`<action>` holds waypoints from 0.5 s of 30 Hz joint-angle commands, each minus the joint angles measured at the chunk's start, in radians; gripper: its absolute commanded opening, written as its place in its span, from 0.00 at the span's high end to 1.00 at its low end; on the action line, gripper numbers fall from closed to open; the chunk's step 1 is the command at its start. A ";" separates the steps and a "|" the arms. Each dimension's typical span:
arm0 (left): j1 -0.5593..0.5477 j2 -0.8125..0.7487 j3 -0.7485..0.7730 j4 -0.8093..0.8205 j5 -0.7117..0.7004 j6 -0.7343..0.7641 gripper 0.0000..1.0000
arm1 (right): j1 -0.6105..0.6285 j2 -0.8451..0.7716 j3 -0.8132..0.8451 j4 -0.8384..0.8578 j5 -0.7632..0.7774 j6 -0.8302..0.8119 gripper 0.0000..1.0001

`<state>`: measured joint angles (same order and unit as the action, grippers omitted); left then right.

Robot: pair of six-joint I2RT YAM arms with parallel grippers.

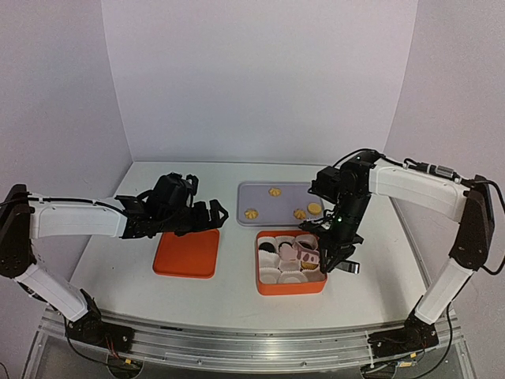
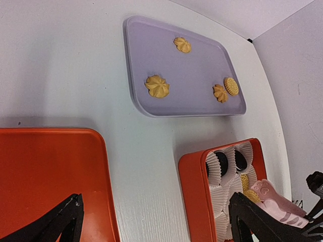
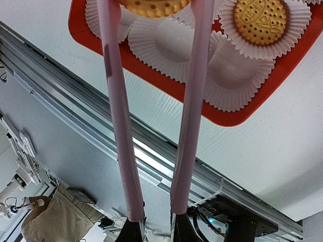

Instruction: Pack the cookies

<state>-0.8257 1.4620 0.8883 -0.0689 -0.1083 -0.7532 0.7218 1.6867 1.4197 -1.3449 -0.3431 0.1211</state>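
**Left:** my left gripper [image 1: 211, 215] hangs over the orange lid [image 1: 185, 257] with its jaws spread wide, holding nothing.

**Centre:** the lilac tray [image 2: 202, 60] carries four golden cookies [image 2: 157, 86] not yet packed. Three are ridged flowers, and one flat disc [image 2: 231, 85] lies just beside a flower.

**Right:** the orange box [image 1: 290, 290] is lined with white pleated paper cups [image 3: 237, 75]. Black rounds [image 2: 222, 160] sit in its far cups, and a boxed disc [image 3: 260, 17] rests in a cup by the right wall. My right gripper [image 1: 333, 249] is clamped on the handle end of the pink tongs [image 3: 118, 126]. The tong tips pinch a golden biscuit [image 3: 154, 6] by its rim above the box.

I judge these biscuits light, stiff and brittle, with crumbly edges. They should need only a soft squeeze across the widest part of the rim. The flowers' ridges should give the tongs purchase, but they could chip, so I would take them low across the base. The cups look flimsy and may shift if nudged.
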 commanded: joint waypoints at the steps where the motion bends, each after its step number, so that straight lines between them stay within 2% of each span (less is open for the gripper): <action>1: 0.000 -0.022 0.010 0.029 -0.005 0.003 0.00 | 0.009 0.015 -0.008 -0.435 0.008 0.009 0.89; 15: 0.000 -0.045 -0.009 0.037 -0.006 0.004 0.00 | 0.012 0.080 0.038 -0.414 0.049 0.022 0.89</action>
<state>-0.8257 1.4569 0.8875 -0.0682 -0.1081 -0.7525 0.7284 1.7555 1.4154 -1.3431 -0.2993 0.1394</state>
